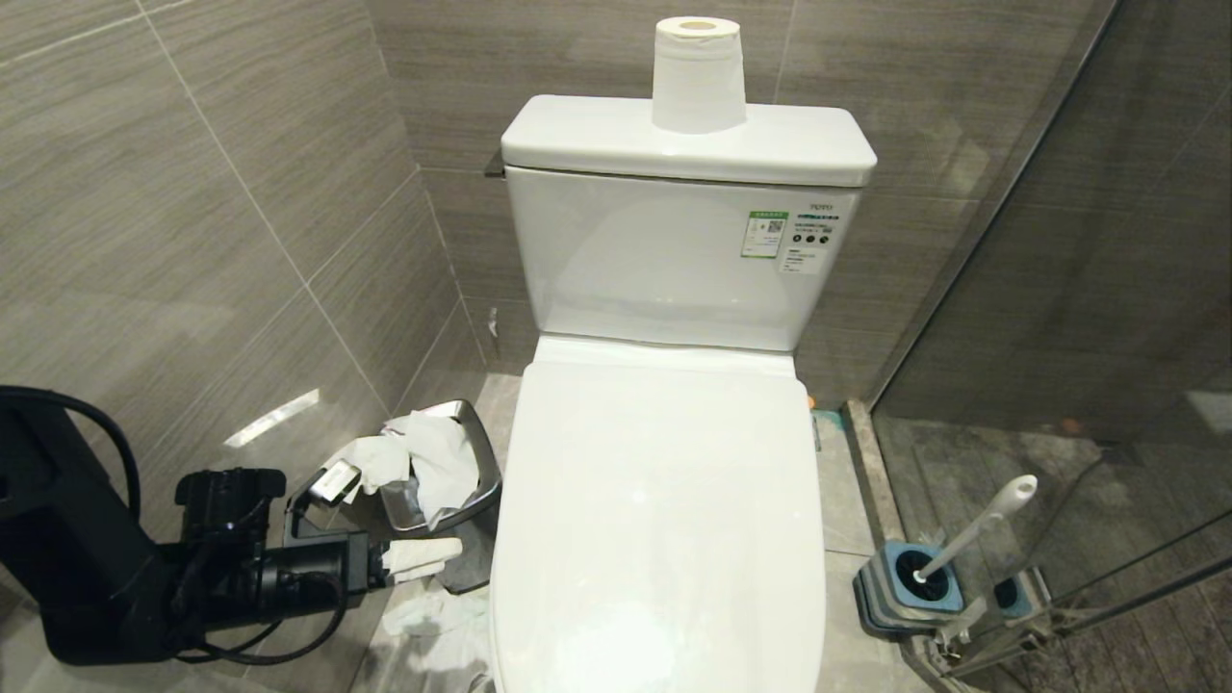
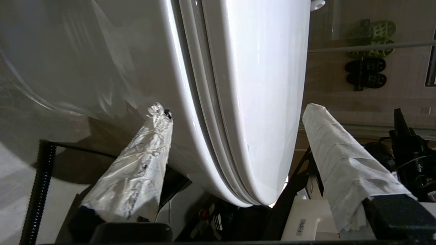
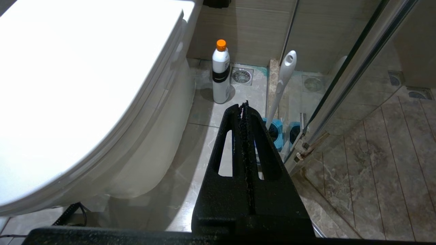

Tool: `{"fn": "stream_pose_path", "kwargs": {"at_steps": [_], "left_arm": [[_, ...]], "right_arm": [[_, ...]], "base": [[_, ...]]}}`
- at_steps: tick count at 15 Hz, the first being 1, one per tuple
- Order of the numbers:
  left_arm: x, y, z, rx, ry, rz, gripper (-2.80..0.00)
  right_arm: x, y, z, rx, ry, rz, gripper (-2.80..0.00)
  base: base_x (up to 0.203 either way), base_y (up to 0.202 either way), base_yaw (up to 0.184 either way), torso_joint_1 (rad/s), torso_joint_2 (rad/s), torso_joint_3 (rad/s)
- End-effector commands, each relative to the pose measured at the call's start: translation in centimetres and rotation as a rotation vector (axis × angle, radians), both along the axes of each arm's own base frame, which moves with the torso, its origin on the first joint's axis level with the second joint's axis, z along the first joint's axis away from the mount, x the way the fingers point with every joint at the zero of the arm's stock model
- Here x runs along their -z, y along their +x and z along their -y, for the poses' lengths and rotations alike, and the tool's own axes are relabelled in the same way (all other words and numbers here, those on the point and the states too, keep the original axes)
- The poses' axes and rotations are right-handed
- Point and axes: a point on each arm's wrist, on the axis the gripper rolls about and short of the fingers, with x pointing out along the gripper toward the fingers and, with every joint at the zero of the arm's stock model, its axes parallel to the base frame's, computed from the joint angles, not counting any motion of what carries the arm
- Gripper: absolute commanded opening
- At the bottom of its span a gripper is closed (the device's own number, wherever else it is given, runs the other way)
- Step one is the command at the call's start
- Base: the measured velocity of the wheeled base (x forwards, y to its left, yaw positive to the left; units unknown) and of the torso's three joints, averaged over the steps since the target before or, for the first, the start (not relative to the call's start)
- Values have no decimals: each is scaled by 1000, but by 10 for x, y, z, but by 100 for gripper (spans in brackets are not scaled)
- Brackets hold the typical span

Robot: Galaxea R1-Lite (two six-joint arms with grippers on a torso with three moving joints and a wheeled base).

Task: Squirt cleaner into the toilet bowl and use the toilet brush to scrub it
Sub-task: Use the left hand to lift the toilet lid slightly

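Note:
The toilet bowl point(image 2: 102, 68) is covered by its shut white lid point(image 1: 664, 520), so its inside is hidden and no cleaner shows. My left gripper point(image 1: 423, 560) is low at the toilet's left side. It is open point(image 2: 236, 112), and its white-wrapped fingers point(image 2: 327, 146) stand on either side of the stacked edges of lid, seat and rim. The toilet brush point(image 1: 977, 527) stands slanted in a square blue-grey holder point(image 1: 910, 587) on the floor to the right of the toilet. My right gripper point(image 3: 243, 105) is shut and empty above the floor, short of the brush handle point(image 3: 285, 69).
A steel bin point(image 1: 448, 472) stuffed with white tissue sits on the floor just beyond my left gripper. A white bottle with an orange cap point(image 3: 221, 73) stands beside the toilet's right side. A glass shower screen point(image 1: 1078, 289) closes off the right. A paper roll point(image 1: 698, 72) stands on the cistern.

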Motion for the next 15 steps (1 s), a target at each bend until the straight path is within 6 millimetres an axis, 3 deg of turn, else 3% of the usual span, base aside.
{"fn": "stream_pose_path", "kwargs": {"at_steps": [1, 15], "left_arm": [[2, -4, 3, 13, -2, -6, 0], [2, -11, 37, 137, 19, 16, 0]], "right_arm": [[0, 0, 0, 1, 0, 0, -280], [0, 0, 0, 1, 0, -2, -280]], "base": [[0, 0, 0, 0, 0, 0], [0, 0, 0, 0, 0, 0]]}}
